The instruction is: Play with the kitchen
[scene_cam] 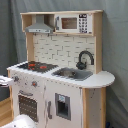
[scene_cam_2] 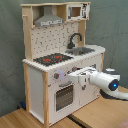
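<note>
The kitchen is a tall white and light-wood toy unit, seen in both exterior views. It has a black-red hob, a sink with a black faucet, a grey hood and a small microwave. In the second exterior view, my gripper reaches from the right to the kitchen front, at the knobs just above the windowed oven door. Only its white tip shows at the first exterior view's left edge.
A grey curtain hangs behind the kitchen. The wooden tabletop lies below my white arm. Part of the arm shows at the bottom of the first exterior view.
</note>
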Action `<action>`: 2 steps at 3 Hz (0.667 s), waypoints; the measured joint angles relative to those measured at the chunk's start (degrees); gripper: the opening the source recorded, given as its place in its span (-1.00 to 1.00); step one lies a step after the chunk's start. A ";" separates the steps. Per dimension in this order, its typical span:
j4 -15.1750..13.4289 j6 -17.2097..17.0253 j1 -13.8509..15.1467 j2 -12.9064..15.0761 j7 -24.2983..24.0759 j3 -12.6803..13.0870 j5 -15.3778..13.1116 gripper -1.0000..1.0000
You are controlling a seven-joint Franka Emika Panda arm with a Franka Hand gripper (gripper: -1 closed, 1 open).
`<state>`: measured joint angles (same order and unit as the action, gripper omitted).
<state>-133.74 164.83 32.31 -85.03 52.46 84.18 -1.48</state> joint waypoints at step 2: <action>0.33 -2.93 -8.24 -0.11 -7.31 0.23 0.03 1.00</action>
<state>-133.41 161.90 24.06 -85.15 45.14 84.41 -1.44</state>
